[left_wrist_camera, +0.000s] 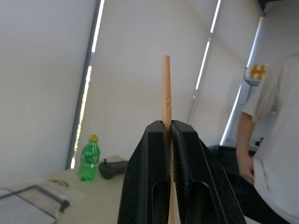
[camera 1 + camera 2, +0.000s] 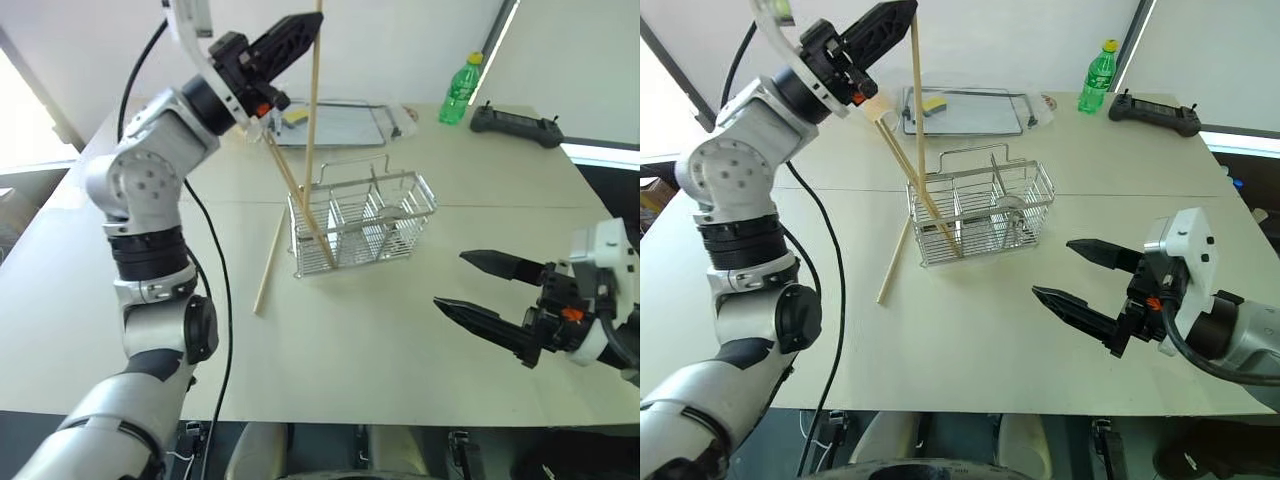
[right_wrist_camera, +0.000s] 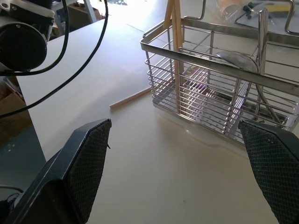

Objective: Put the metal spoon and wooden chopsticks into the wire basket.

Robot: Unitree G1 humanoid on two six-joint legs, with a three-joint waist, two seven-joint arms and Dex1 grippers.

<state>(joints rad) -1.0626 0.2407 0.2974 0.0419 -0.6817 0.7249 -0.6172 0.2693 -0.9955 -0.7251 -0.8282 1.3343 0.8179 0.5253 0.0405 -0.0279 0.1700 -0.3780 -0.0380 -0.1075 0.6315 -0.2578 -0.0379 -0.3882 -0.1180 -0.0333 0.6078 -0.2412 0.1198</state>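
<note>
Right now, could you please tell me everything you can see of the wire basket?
The wire basket is a rectangular silver mesh caddy with inner dividers and a raised wire handle, standing upright on the table. The spoon is inside. Two chopsticks stand in its left end: one leaning, one near upright held by the shut left gripper. A third chopstick lies beside it.
</note>
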